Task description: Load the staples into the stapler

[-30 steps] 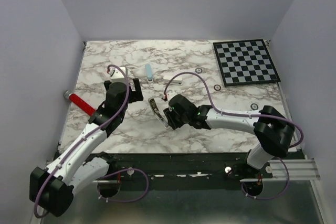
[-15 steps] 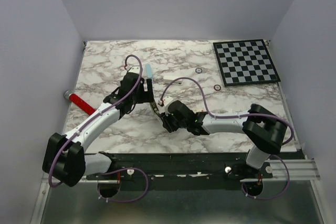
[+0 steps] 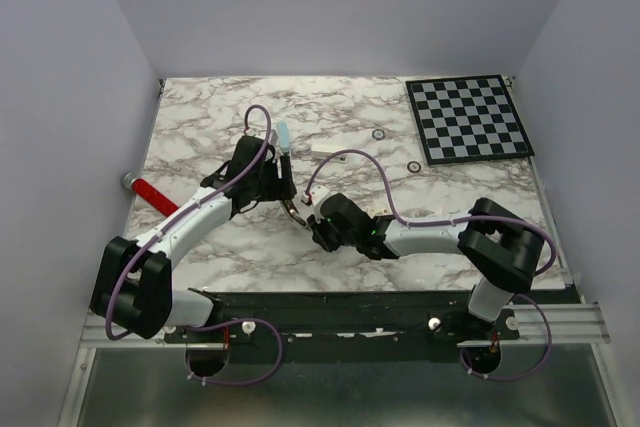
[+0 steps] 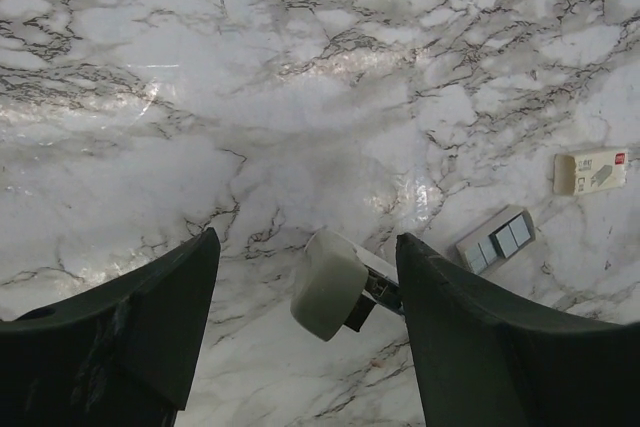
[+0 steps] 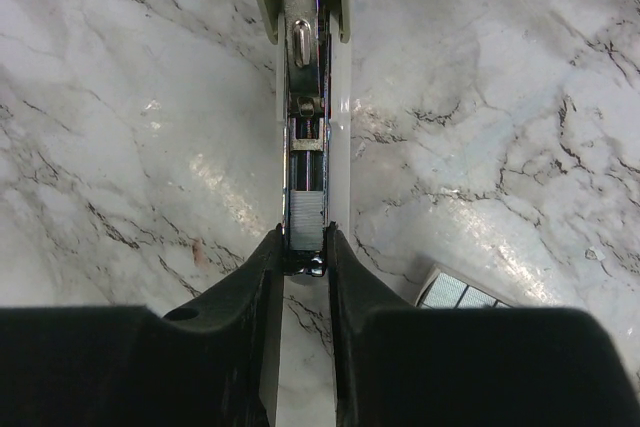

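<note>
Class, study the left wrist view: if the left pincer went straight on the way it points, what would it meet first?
Most likely the stapler: its pale end lies in the gap of the open left pincer, though depth is unclear.

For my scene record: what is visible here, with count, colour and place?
table: one, white marble.
stapler: one, pale, metal channel open, table centre.
staples: one strip, grey, beside the stapler.
small box: one, white, by the staples.
oblong block: one, white, beyond the stapler.
small piece: one, light blue, near the oblong block.
red stick: one, left table edge.
checkerboard: one, black-grey, far right corner.
rings: at least two, dark, near checkerboard.
left gripper: open, around the stapler's end.
right gripper: shut on the stapler.
</note>
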Available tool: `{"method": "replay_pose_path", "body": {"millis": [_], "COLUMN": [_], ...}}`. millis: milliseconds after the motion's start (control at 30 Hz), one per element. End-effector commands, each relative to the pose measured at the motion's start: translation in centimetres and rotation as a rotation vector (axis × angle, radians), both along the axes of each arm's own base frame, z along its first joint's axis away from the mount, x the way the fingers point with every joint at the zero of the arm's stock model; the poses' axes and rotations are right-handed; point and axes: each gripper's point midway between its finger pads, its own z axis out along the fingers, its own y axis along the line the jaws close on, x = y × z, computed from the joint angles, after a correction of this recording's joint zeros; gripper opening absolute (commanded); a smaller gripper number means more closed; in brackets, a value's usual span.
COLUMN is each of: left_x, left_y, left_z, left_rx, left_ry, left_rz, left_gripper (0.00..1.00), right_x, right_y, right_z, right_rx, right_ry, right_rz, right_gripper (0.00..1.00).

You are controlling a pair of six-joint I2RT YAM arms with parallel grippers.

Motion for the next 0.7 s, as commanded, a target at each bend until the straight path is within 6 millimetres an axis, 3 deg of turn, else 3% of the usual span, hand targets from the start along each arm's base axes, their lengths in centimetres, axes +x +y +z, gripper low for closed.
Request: {"method": "replay_pose_path", "body": {"millis": [0,367,667], "left_x": [-0.4,-0.6,-1.3], "left_y": [-1.0,1.3,0.1], "left_z": [1.3,2.5,2.0], "left_rx": [-0.068,-0.146,-0.226], "left_ry": [-0.001,-0.065,-0.044], "left_rz": [-0.075,-0.023,-0.094], "left_gripper": [0.76,0.72,0.67], "right_x": [-0.4,-0.4,-0.3], "right_y": [0.3,0.7,0.7], "right_z": [-0.6,-0.8,-0.9], "right_rx": [0.002,-0.007,-0.014], "right_ry": [-0.002,-0.003,-0.008], "right_rz": [0.029,0.047,0.056], "right_gripper": [0.18,0.09,0.09]}}
